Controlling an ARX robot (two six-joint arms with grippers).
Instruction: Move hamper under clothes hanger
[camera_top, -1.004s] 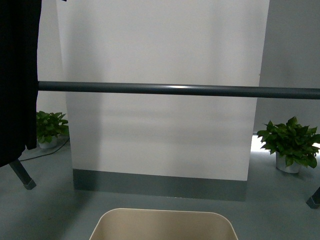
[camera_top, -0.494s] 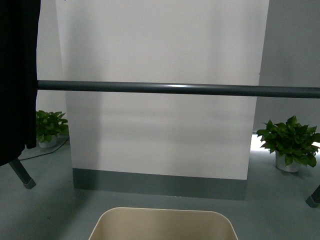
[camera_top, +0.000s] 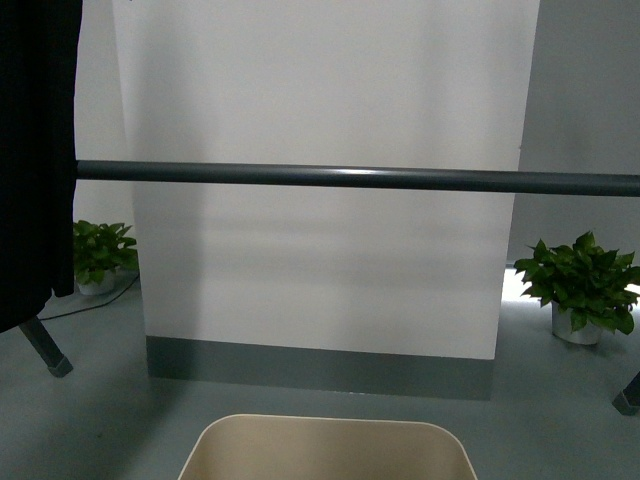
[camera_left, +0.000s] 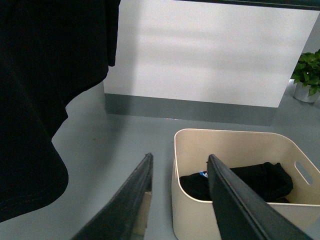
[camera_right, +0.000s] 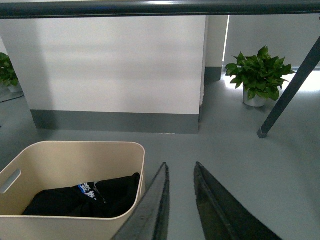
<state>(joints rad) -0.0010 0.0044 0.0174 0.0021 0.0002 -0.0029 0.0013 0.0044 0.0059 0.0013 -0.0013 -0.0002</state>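
Note:
The beige hamper (camera_top: 325, 452) stands on the grey floor at the bottom middle of the front view, only its far rim showing. The clothes hanger's dark grey bar (camera_top: 360, 179) crosses the view above and beyond it. In the left wrist view the hamper (camera_left: 192, 214) holds dark clothes (camera_left: 240, 181); my left gripper (camera_left: 179, 157) is open, its jaws in the air short of the hamper, one finger (camera_left: 235, 200) overlapping it in the view. In the right wrist view my right gripper (camera_right: 180, 165) is open beside the hamper (camera_right: 65, 226), above bare floor.
A black garment (camera_top: 35, 150) hangs from the bar at the left. Slanted rack legs (camera_top: 45, 350) stand at both sides. A white panel with grey base (camera_top: 320, 200) stands behind. Potted plants (camera_top: 580, 285) sit at the far left and right.

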